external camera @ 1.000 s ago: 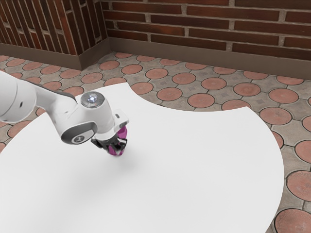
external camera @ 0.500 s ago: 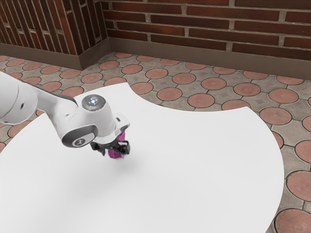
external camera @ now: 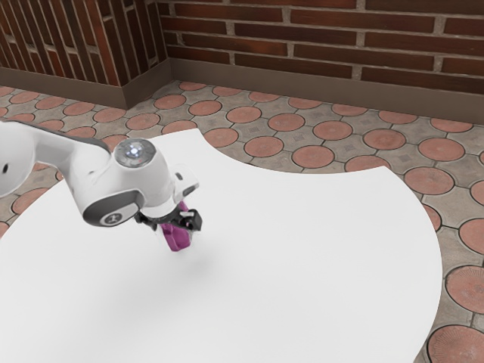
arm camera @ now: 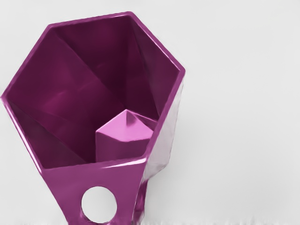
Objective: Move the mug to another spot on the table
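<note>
In the gripper (external camera: 180, 226) — mug (external camera: 178, 240), mouth up.

The mug (external camera: 178, 240) is glossy magenta, darker inside. The table (external camera: 318, 257) is plain white. The arm (external camera: 113, 189) is white and grey, the gripper (external camera: 181, 225) black. Beyond the table lie a floor (external camera: 333, 130) of terracotta circles and a red-brown brick wall (external camera: 302, 38).

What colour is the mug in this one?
The mug is plain magenta-purple; the wrist view shows it best.
</note>
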Motion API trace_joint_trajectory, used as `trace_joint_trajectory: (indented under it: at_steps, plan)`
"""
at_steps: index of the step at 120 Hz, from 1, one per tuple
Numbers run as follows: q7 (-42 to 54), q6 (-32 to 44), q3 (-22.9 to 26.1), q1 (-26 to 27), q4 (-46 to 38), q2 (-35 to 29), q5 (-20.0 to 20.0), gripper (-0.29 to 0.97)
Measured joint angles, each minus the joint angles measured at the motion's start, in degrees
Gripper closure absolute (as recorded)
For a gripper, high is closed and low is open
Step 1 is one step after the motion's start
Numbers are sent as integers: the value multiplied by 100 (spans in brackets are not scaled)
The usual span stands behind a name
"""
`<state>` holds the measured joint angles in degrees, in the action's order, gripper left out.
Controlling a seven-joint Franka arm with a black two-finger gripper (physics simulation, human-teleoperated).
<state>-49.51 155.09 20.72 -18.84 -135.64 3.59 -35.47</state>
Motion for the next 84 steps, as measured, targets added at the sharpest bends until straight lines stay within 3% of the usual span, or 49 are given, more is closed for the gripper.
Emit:
trace_joint_trajectory:
  at_steps: [10,15,34,48,63,84]
  plan:
    - [4,-20,111,16,-91,-298,97,1]
    - [62,-38,138,63,-87,-395,338,1]
    - [765,-778,128,260,657,-636,2462,0]
    - [1475,-1950,43,119,1569,-641,3501,0]
    - [2190,-3085,17,-69,2014,-655,3955,0]
    - [3498,-4048,-23,65,2517,-656,4087,0]
